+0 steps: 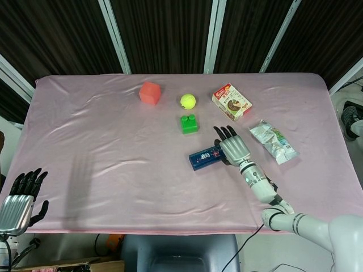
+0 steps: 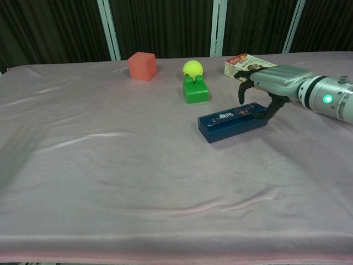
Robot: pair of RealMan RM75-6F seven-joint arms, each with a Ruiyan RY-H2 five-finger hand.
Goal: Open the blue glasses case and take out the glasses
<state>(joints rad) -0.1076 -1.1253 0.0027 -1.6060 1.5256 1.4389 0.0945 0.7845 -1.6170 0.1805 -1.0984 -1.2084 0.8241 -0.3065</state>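
The blue glasses case [image 1: 204,158] [image 2: 230,121] lies barely open on the pink cloth near the table's middle right, its long side running left to right. My right hand [image 1: 231,148] [image 2: 271,87] rests on the case's right end, with one digit on top and another just behind the far side. The lid looks slightly raised. The glasses are hidden inside the case. My left hand [image 1: 20,201] hangs off the table's near left corner with fingers apart and nothing in it; only the head view shows it.
Just behind the case stands a green block [image 1: 189,123] [image 2: 196,90], with a yellow ball [image 1: 188,101] [image 2: 192,68] beyond it. A red cube [image 1: 150,93] [image 2: 142,65] is at the back left. A snack box [image 1: 231,102] and a foil packet [image 1: 273,141] lie to the right.
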